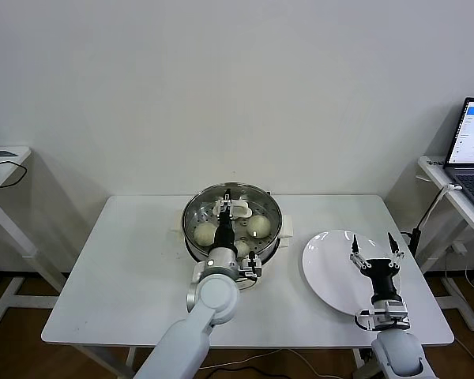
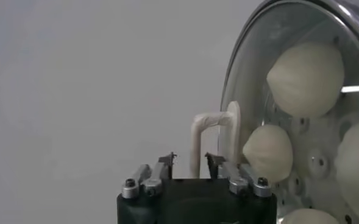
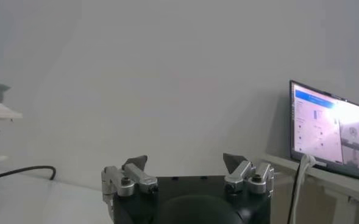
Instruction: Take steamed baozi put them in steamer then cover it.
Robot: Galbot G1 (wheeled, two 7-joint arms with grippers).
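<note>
A round steel steamer (image 1: pixel 232 225) holding cream-white pleated buns (image 1: pixel 257 226) sits mid-table, with a flat white plate (image 1: pixel 332 264) to its right.

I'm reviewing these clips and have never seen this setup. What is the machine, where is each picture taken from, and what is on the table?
It is a two-armed robot. The wide picture comes from its head, looking down at a white table; the other two come from cameras on its wrists. On the table sits a steel steamer with baozi inside, under a glass cover. The left gripper is at the cover's cream handle, fingers either side without clamping it. The right gripper hovers open over an empty white plate. A laptop stands on a side desk.
</note>
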